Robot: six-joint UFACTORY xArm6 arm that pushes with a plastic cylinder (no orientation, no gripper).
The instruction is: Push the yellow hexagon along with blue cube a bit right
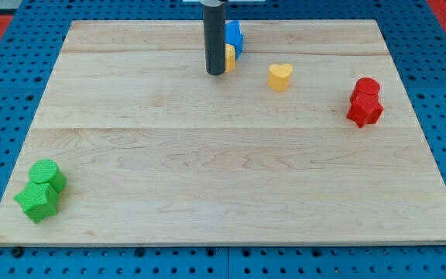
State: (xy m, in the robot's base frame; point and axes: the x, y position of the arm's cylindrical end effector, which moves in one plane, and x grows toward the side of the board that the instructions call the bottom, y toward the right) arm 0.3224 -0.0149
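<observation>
My tip (215, 72) rests on the board near the view's top centre. Just to its right, partly hidden behind the rod, are the yellow hexagon (230, 57) and, above it, the blue cube (233, 35). The tip looks to be touching or almost touching the yellow hexagon's left side. Only the right parts of both blocks show.
A yellow heart (280, 77) lies to the right of the tip. A red cylinder (367, 87) and a red star-like block (364, 111) sit at the right. A green cylinder (46, 175) and a green star-like block (37, 200) sit at the bottom left. The wooden board (223, 170) lies on a blue pegboard.
</observation>
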